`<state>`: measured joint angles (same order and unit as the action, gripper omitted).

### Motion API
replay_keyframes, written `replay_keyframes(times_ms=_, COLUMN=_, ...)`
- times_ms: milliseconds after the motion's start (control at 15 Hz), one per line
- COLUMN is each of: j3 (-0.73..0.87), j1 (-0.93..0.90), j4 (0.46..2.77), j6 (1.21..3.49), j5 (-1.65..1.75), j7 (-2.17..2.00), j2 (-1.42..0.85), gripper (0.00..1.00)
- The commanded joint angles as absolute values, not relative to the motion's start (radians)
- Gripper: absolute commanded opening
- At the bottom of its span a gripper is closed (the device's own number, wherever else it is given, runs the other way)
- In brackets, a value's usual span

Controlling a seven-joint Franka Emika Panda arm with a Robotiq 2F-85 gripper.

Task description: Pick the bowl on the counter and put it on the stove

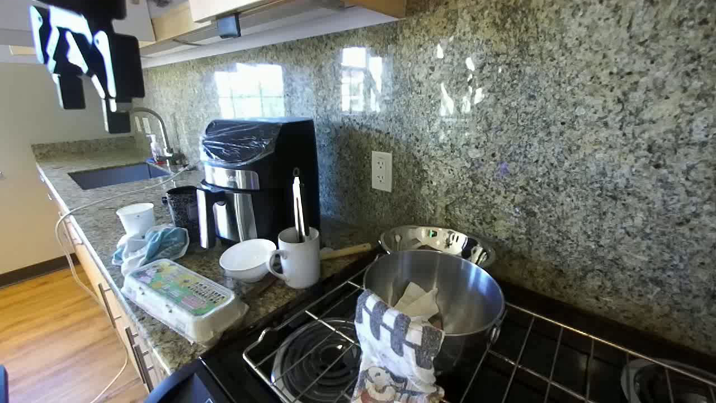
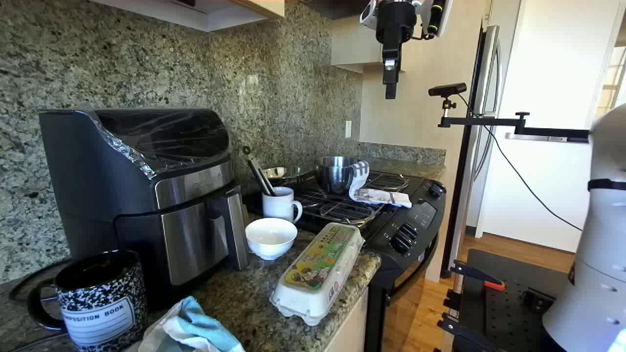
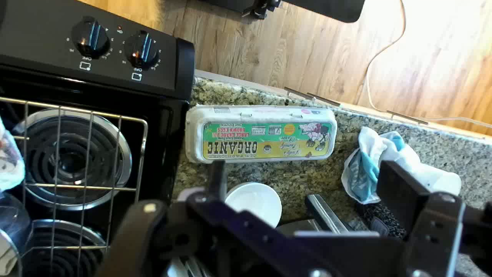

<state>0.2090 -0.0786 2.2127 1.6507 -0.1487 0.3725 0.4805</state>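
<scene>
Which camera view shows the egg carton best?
The wrist view: it looks down on the egg carton, whose label faces the camera whole, though upside down. Both exterior views also show the carton, but obliquely, with its label foreshortened.

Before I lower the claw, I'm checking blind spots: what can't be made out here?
Part of the bowl, wrist view: behind the claw.
Inside of the egg carton, all views: under closed lid.
Stove beneath the steel pot, both exterior views: covered by pot.
Patterned towel, wrist view: cut off by left edge.
</scene>
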Motion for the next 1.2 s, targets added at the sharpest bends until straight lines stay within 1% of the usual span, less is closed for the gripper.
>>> replay_keyframes(times_ms=0, j3=0.185, j1=-0.049, j4=2.211, j6=1.647, j5=-0.159, j7=0.383, j2=0.477, gripper=1.0)
replay_keyframes(times_ms=600, j3=0.184, j1=-0.044, j4=2.213, j6=1.656, j5=-0.161, j7=0.382, j2=0.465, gripper=1.0)
replay_keyframes(times_ms=1133, j3=0.18, j1=-0.067, j4=2.225, j6=1.752, j5=-0.195, j7=0.503, j2=0.32, gripper=1.0)
